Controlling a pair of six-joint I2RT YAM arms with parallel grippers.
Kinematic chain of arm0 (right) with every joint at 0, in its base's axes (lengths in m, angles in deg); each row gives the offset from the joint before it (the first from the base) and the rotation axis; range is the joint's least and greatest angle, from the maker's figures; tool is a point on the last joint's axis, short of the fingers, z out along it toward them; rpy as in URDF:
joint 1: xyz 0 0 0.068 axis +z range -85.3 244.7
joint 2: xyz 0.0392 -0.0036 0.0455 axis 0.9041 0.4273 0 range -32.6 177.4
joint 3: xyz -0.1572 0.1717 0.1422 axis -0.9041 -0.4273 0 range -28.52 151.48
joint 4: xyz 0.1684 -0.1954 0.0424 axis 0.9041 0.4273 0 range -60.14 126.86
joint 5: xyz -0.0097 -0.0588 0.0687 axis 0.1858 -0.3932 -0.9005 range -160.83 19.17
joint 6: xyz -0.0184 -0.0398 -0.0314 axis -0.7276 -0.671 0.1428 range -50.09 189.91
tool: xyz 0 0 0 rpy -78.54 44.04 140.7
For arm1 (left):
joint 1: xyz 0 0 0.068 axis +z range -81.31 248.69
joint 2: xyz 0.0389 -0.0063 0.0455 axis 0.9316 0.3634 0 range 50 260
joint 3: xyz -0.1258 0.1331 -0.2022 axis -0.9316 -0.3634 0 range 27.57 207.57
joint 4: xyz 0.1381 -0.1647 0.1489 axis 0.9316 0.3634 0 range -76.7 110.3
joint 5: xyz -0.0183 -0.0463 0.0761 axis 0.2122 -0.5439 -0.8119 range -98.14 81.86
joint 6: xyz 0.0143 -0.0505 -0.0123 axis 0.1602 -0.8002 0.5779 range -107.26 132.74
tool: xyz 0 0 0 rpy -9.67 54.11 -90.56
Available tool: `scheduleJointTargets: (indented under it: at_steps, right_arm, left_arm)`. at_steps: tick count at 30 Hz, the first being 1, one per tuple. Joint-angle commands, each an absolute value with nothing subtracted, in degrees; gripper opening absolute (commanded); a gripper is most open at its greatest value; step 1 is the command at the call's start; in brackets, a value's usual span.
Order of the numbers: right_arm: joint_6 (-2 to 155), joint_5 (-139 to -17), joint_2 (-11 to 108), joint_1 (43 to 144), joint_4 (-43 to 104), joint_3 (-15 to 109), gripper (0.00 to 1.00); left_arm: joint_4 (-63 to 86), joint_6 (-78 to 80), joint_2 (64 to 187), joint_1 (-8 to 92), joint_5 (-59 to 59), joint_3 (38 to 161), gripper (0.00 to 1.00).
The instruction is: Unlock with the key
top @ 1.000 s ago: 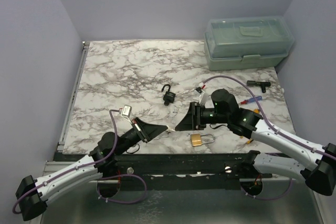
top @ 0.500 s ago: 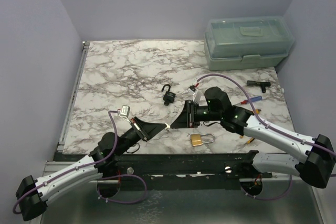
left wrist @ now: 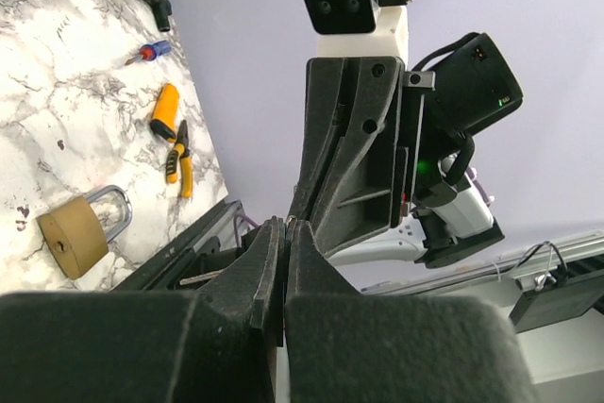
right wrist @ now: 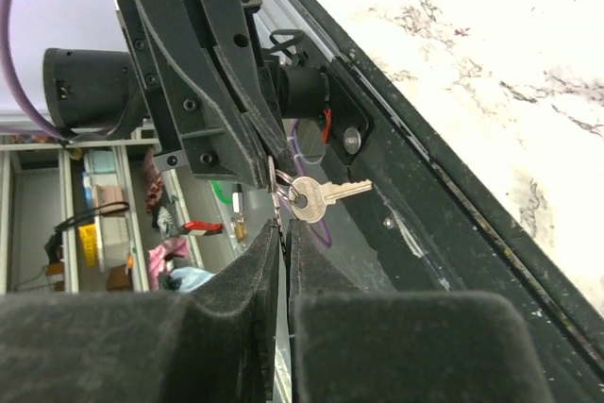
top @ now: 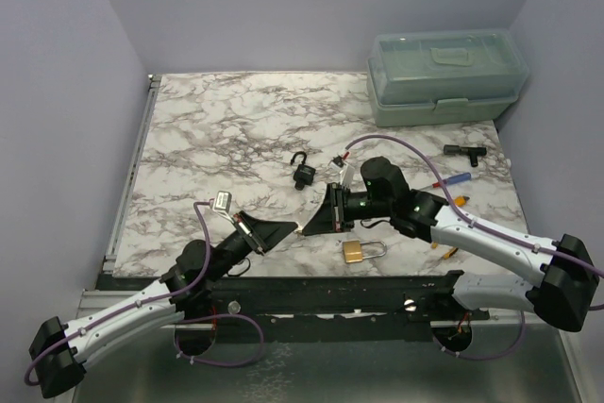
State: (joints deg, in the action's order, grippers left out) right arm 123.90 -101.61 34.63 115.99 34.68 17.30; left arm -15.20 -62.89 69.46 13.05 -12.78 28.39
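Your left gripper [left wrist: 286, 233] is pinched shut on the key [right wrist: 321, 197]. The right gripper [right wrist: 283, 233], tip to tip with it, is nearly closed; you can't tell whether it grips the key too. Confirm that hold before you release. The padlock [top: 355, 251] lies just beside the right gripper.
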Motion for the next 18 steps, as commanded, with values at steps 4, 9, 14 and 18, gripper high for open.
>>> scheduleJointTargets:
  at_steps: [4, 9, 14, 18]
  right_arm:
    - [124.18, -102.81, 34.54, 117.33, 32.36, 19.82, 0.00]
    - [122.75, -100.63, 33.79, 117.37, 36.14, 21.36, 0.00]
    - [119.87, -98.26, 34.14, 117.35, 42.62, 24.84, 0.00]
    - [118.44, -96.87, 34.13, 117.35, 46.92, 27.13, 0.00]
  left_arm:
    - [-15.88, -64.05, 68.63, 12.74, -14.61, 27.84, 0.00]
    - [-15.80, -63.53, 68.87, 12.79, -14.09, 27.84, 0.05]
    - [-14.96, -62.78, 69.38, 12.79, -13.47, 27.84, 0.36]
    - [-13.85, -61.70, 69.76, 12.79, -12.56, 27.88, 0.46]
